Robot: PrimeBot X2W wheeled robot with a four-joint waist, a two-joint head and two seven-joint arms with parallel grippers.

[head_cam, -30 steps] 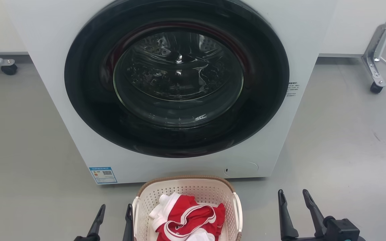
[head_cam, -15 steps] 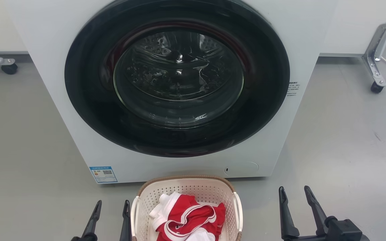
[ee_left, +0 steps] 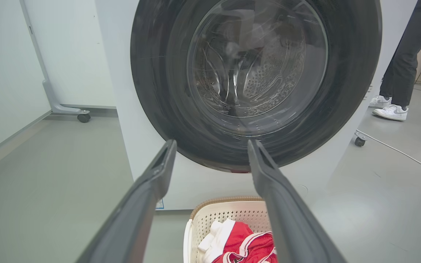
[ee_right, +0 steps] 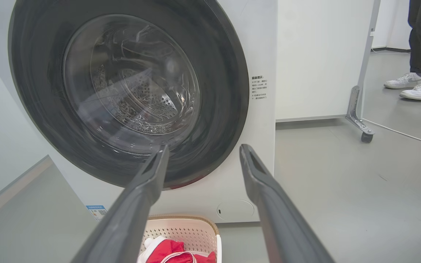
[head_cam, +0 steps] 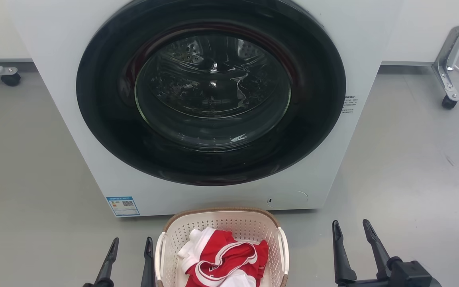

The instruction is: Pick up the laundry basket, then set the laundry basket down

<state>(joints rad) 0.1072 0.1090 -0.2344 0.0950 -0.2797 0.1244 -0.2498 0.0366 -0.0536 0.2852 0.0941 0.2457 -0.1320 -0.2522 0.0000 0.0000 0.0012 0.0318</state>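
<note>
The laundry basket (head_cam: 213, 223), cream perforated plastic with a brown woven rim and white side handles, stands on the grey floor in front of the washing machine and holds red and white clothes (head_cam: 223, 259). It also appears low in the left wrist view, laundry basket (ee_left: 214, 215), and in the right wrist view, laundry basket (ee_right: 192, 230). My left gripper (head_cam: 132, 244) is open just left of the basket's left handle, its right finger close beside it. My right gripper (head_cam: 352, 227) is open on the floor side, well to the right of the basket and apart from it.
The white washing machine (head_cam: 74, 99) with its shut round dark door (head_cam: 211, 91) rises right behind the basket. Wheeled frame legs (head_cam: 446, 95) stand at the back right and back left. A person's legs and white shoes (ee_left: 389, 109) are to the machine's right, by a floor cable (ee_left: 397, 149).
The head view has shifted slightly. My left gripper has edged left and a little up that view beside the basket's left handle; the right gripper has barely moved.
</note>
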